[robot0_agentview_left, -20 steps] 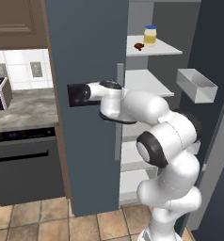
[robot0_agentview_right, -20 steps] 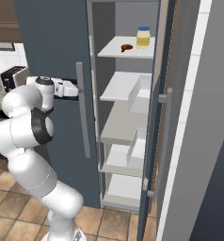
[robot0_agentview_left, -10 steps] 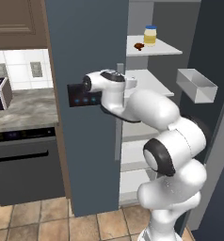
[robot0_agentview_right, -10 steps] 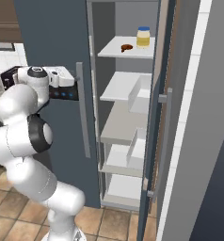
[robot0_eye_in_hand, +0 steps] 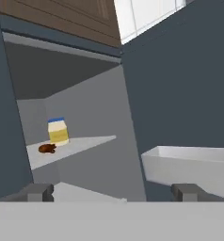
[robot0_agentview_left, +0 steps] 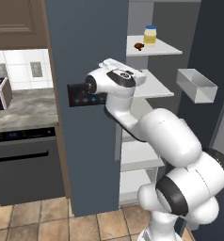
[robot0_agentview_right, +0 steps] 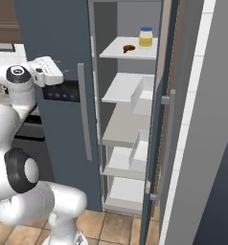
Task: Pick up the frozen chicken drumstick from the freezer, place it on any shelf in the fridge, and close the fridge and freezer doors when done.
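The arm's hand has swung up and rightward since a second ago, off the closed door (robot0_agentview_left: 85, 70) with the black panel (robot0_agentview_left: 81, 96) and toward the open compartment. The jaws stand wide apart, empty, one fingertip (robot0_eye_in_hand: 36, 192) at each side of the hand view. On the top shelf (robot0_agentview_left: 163, 47) the drumstick (robot0_agentview_left: 139, 45) lies just beside the jar (robot0_agentview_left: 150, 35), perhaps touching. A white bin (robot0_agentview_left: 196, 84) hangs on the open door (robot0_agentview_left: 210, 52).
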You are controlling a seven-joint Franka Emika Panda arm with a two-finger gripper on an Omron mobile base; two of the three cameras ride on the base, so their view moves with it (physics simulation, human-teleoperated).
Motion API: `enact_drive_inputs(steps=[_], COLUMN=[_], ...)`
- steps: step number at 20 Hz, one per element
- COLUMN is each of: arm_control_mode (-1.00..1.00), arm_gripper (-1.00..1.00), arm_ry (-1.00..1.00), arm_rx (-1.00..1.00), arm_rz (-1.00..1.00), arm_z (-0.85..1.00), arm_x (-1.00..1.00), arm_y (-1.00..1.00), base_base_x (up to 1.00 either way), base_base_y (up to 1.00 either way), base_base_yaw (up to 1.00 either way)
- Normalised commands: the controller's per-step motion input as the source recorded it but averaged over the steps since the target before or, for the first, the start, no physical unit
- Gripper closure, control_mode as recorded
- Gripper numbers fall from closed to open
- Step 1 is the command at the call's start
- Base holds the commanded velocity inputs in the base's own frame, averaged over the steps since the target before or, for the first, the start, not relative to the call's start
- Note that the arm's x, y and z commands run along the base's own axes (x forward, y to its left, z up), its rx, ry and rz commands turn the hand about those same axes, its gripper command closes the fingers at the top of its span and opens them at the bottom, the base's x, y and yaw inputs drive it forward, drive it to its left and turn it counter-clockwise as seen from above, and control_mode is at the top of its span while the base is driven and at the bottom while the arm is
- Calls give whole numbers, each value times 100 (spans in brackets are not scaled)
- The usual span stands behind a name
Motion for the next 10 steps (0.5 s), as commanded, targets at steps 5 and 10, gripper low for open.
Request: enact_drive_inputs(steps=[5,10], arm_control_mode=[-100,-100], arm_gripper=[-100,-100], arm_ry=[-4,0], arm_rx=[0,0], arm_rz=[14,24], arm_z=[46,36], arm_x=[-100,-100], arm_y=[-36,-54], base_base_x=[0,0], base_base_y=[0,0], base_base_yaw=[0,0])
